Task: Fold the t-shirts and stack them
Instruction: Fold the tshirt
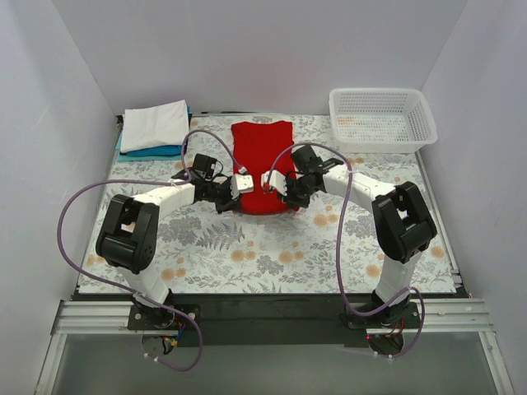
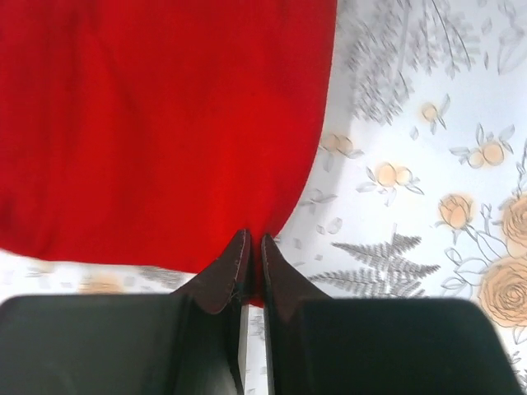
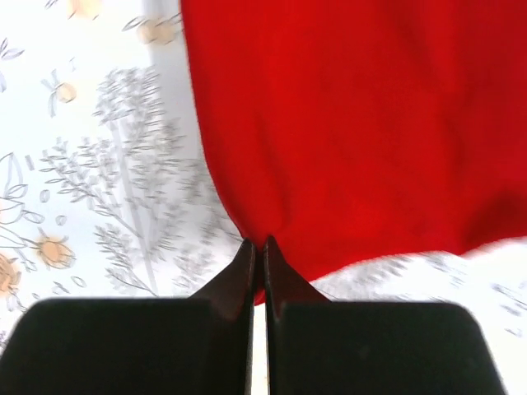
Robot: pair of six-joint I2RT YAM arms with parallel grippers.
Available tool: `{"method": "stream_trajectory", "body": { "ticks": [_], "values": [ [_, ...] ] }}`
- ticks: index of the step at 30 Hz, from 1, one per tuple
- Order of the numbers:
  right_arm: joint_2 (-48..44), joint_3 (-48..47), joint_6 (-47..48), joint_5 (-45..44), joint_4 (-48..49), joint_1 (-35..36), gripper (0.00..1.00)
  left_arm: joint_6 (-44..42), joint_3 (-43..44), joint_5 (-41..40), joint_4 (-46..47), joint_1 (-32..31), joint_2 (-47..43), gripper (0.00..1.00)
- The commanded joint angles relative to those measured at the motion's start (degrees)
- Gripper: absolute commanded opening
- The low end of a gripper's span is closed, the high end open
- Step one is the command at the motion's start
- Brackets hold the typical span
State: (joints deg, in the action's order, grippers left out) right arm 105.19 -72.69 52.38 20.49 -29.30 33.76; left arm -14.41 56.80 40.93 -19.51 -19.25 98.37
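A red t-shirt point(image 1: 263, 164) lies folded lengthwise in the middle of the floral table. My left gripper point(image 1: 241, 186) is shut on its near left corner; in the left wrist view the fingers point(image 2: 254, 247) pinch the red shirt point(image 2: 156, 123). My right gripper point(image 1: 270, 184) is shut on its near right corner; in the right wrist view the fingers point(image 3: 257, 251) pinch the red shirt point(image 3: 354, 123). Both corners are lifted slightly off the table. A stack of folded shirts, white point(image 1: 154, 125) over blue point(image 1: 152, 151), sits at the back left.
A white plastic basket point(image 1: 383, 120) stands at the back right. The table has a floral cloth point(image 1: 263, 247) and white walls on three sides. Purple cables loop beside each arm.
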Motion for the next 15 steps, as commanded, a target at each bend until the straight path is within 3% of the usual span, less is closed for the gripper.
{"method": "stream_trajectory", "body": {
  "ticks": [1, 8, 15],
  "values": [
    [-4.99, -7.28, -1.23, 0.43, -5.66, -1.85, 0.01, 1.23, 5.60, 0.73, -3.95, 0.44, -3.79, 0.00],
    [-9.46, -10.20, 0.09, 2.44, -15.24, -1.85, 0.01, 0.09, 6.49, 2.14, -11.07, -0.87, -9.49, 0.00],
    [-21.59, 0.17, -3.68, 5.95, -21.49, 3.68, 0.01, 5.00, -2.03, 4.42, -19.59, -6.59, -24.00, 0.00]
  ]
}}
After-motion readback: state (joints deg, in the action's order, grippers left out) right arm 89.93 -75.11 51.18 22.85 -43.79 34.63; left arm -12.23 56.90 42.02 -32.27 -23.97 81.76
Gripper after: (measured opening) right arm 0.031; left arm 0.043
